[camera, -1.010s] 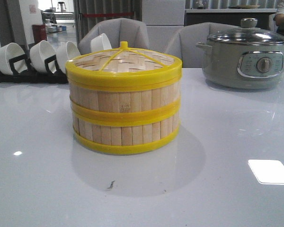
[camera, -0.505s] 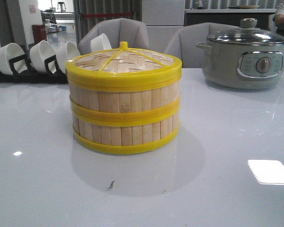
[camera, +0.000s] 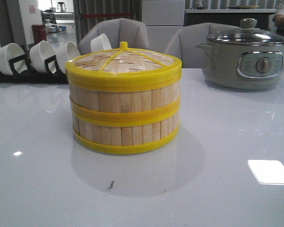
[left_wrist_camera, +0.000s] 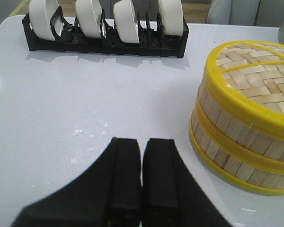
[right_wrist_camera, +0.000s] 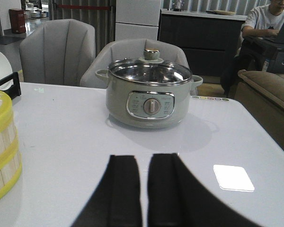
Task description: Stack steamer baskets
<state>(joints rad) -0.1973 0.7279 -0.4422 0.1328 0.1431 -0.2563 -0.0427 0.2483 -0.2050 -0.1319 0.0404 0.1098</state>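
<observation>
Two steamer baskets stand stacked on the white table. The upper basket [camera: 125, 97] sits on the lower basket [camera: 125, 132], and the yellow-rimmed woven lid [camera: 123, 64] rests on top. The stack also shows in the left wrist view [left_wrist_camera: 241, 142], and its edge shows in the right wrist view [right_wrist_camera: 2, 151]. My left gripper [left_wrist_camera: 142, 142] is shut and empty, low over the table beside the stack. My right gripper [right_wrist_camera: 144, 158] is shut and empty, over the table, with the pot beyond it. Neither gripper shows in the front view.
A grey-green electric pot [camera: 246, 56] with a glass lid stands at the back right, also in the right wrist view [right_wrist_camera: 149, 97]. A black rack with white bowls [camera: 33, 61] stands at the back left, also in the left wrist view [left_wrist_camera: 104, 28]. Grey chairs [camera: 116, 33] stand behind the table.
</observation>
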